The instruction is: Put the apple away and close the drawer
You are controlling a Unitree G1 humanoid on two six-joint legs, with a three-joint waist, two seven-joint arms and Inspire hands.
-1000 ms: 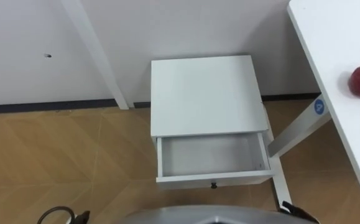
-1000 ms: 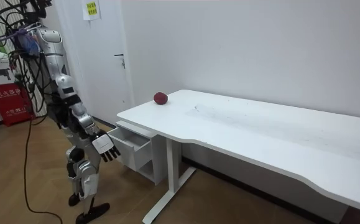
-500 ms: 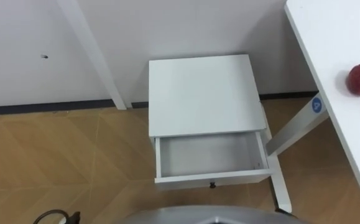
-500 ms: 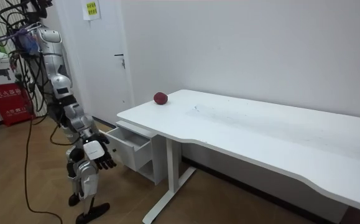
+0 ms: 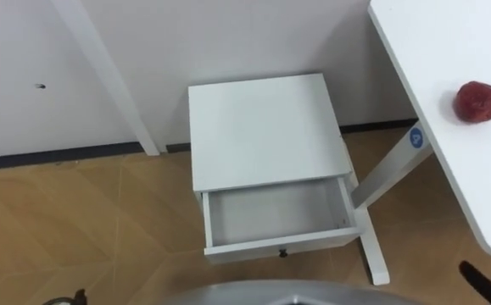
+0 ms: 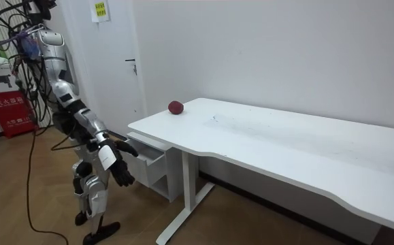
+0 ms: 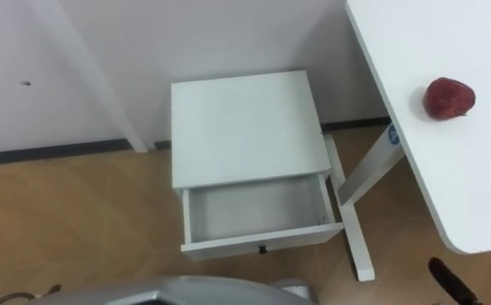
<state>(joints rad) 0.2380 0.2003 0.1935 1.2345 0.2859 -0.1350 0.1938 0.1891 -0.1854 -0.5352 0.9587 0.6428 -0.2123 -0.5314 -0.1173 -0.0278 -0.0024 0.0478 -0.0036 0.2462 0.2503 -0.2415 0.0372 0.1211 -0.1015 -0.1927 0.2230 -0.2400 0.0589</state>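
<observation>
Since a moment ago, the right hand (image 6: 117, 169) has been swung out from beside the leg and forward, toward the desk (image 5: 415, 51). The head has been turned a little too, so everything in the eye views is seen shifted to the left. Nothing on the desk or the floor has been moved.

The robot is placed in front of the cabinet (image 5: 262, 127), with the desk on its right side. In the room view the hand's fingers are seen hanging loose and spread, and nothing is held in them. One dark fingertip (image 5: 476, 282) is seen at the bottom right of the eye view, below the desk's edge.

The apple (image 5: 481, 102) is lying on the desk near its corner, well apart from the hand. The drawer (image 5: 270, 213) is pulled open and is empty. No step looks done yet, and the apple has to be picked up first.

Some things could go wrong. The hand is lower than the desk top, so it could be knocked against the edge if it is lifted too close. The apple is round, so it could be rolled off the desk if it is bumped and not gripped well. It could also be dropped on the floor if it is let go before it is right over the drawer.
</observation>
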